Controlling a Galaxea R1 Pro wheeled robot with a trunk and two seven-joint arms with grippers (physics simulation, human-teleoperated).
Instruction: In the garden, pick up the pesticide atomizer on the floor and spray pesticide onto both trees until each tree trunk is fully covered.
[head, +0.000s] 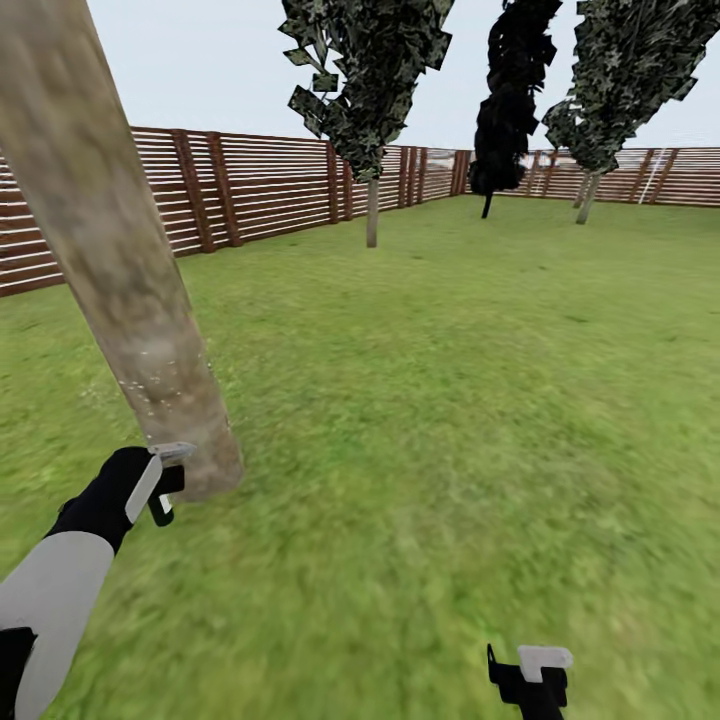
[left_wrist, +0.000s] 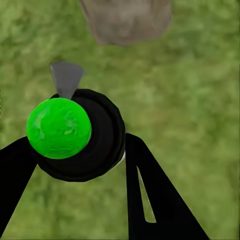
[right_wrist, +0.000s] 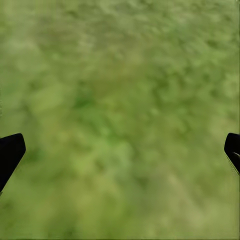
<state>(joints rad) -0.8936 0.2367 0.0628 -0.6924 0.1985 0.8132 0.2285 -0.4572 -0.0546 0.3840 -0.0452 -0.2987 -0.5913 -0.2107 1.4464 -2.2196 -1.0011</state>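
Far left and close up there's a fat grey-tan tree trunk (head: 120, 270) leaning across the head view, planted in the grass (head: 450, 400). Low on the bark, and on the grass just beside it, you can spot a dusting of tiny pale specks (head: 150, 385), so that's the pesticide sitting on the lower trunk. Right by the trunk's base is the left gripper (head: 165, 480), nearly touching the bark. From its wrist camera the black fingers (left_wrist: 160, 195) are clamped around the pesticide atomizer (left_wrist: 82, 135), a dark round bottle with a bright green cap facing the lens and a grey nozzle poking toward the trunk base (left_wrist: 125, 20).

Further right and far back, a second tree (head: 372, 100) with a thin bare trunk stands near the brown slat fence (head: 260, 185). Right of that is a near-black conifer (head: 510, 100), then another leafy tree (head: 615, 90) in the far corner.

Near right, the right gripper (head: 530, 675) hangs low over the lawn, jaws spread wide with nothing between them, just blurry grass (right_wrist: 120, 110) below.
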